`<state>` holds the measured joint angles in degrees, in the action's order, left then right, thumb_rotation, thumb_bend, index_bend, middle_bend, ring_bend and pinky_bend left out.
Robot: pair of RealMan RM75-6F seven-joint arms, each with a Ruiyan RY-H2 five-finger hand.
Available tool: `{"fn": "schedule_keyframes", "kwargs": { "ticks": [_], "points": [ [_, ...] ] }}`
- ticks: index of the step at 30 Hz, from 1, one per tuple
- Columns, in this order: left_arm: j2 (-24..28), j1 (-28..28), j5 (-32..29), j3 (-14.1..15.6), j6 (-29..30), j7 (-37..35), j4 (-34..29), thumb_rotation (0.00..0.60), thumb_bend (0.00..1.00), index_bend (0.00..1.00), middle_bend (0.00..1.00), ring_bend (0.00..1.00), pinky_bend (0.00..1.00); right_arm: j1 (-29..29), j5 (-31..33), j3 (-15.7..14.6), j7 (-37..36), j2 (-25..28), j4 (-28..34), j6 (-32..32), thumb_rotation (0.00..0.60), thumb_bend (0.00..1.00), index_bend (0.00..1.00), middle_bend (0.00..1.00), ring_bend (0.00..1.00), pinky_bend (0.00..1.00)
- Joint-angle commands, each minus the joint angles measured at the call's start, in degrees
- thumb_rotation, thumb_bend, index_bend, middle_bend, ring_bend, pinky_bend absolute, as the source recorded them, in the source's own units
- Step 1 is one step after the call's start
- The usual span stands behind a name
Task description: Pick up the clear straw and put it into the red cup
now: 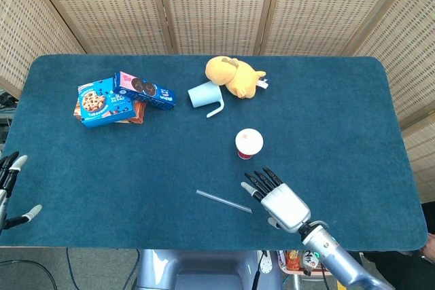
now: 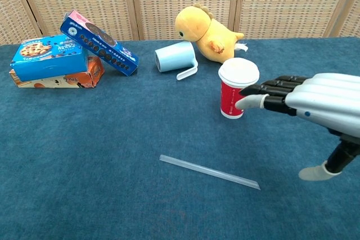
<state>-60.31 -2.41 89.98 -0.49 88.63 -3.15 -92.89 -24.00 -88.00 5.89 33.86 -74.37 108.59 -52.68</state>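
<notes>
Straw, clear and thin, lies flat on the table, near the red cup. It is probably light, smooth and easily crushed; a gentle pinch at its middle seems best. Right hand hovers beside it, fingers spread, holding nothing.

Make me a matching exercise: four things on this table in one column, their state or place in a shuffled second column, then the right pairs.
Things
1. clear straw
2. red cup
3. light blue mug
4. right hand

States
A. on its side beside the yellow plush toy
B. upright, white lid on
C. open, fingers spread, above the table
D. lying flat on the blue cloth

Pairs: 1-D, 2-B, 3-A, 4-C
</notes>
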Motion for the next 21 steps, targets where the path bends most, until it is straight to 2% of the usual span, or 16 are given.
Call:
{"fn": "schedule_keyframes", "kwargs": {
  "ticks": [1, 9, 13, 21],
  "points": [
    [0.1, -0.05, -0.15, -0.07, -0.09, -0.34, 0.03, 0.6, 0.18, 0.0, 0.0, 0.0, 0.0, -4.18, 9.96, 2.12, 7.95, -4.8, 0.47, 4.99, 0.6, 0.0, 0.12, 0.0, 0.0, 0.0],
    [0.22, -0.19, -0.53, -0.17, -0.49, -0.77, 0.09, 0.6, 0.18, 0.0, 0.0, 0.0, 0.0, -8.81, 21.64, 3.47, 15.66, -10.05, 0.29, 4.7, 0.6, 0.0, 0.12, 0.06, 0.0, 0.0],
    [0.21, -0.29, -0.8, -0.23, -0.78, -0.71, 0.12, 0.6, 0.18, 0.0, 0.0, 0.0, 0.0, -11.87, 27.71, 4.3, 20.27, -13.2, -0.02, 2.76, 0.6, 0.0, 0.12, 0.17, 0.02, 0.02],
    [0.31, -0.42, -1.33, -0.39, -1.18, -0.98, 0.19, 0.6, 0.18, 0.0, 0.0, 0.0, 0.0, -17.0, 37.68, 4.99, 24.72, -18.52, -1.81, -1.15, 0.6, 0.0, 0.18, 0.39, 0.23, 0.23]
  ]
}}
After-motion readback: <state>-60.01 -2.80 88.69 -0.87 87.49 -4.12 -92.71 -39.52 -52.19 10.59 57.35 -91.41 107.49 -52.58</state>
